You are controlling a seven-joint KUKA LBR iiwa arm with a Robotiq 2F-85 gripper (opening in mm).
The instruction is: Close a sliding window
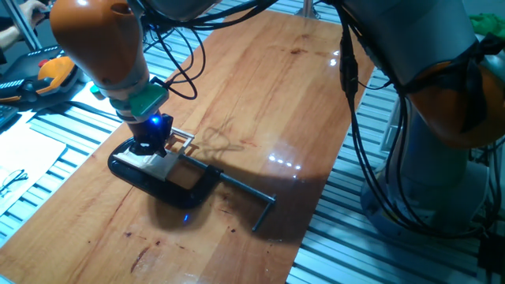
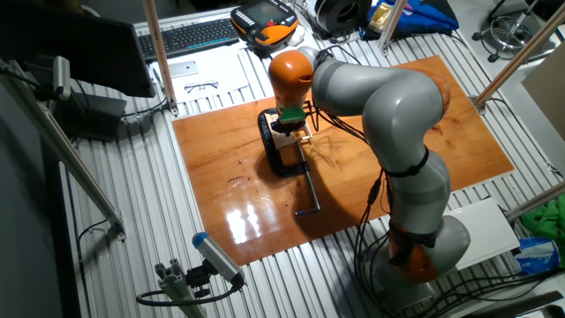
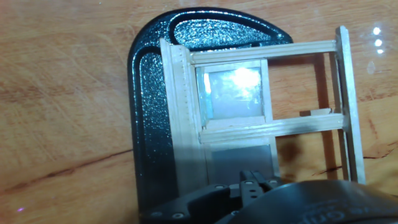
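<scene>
The sliding window [image 3: 267, 124] is a small pale wood frame with thin crossbars, lying on top of a black C-clamp on the wooden board. Its glazed sash [image 3: 233, 93] sits at the left of the frame in the hand view, and the right part shows the board through it. My gripper [image 3: 252, 182] is just above the window's near edge, fingertips together and holding nothing. In one fixed view the gripper [image 1: 150, 147] stands over the window [image 1: 181, 144] and the clamp [image 1: 162, 180]. In the other fixed view the gripper [image 2: 290, 129] hides most of the window [image 2: 300, 139].
The clamp's steel screw rod [image 1: 248, 192] with a bent handle points toward the board's edge. The wooden board [image 2: 424, 150] lies on a slatted metal table. A keyboard [image 2: 190, 35], an orange-black pendant [image 2: 265, 22], glasses [image 2: 203, 86] and upright poles [image 2: 159, 53] stand beyond the board.
</scene>
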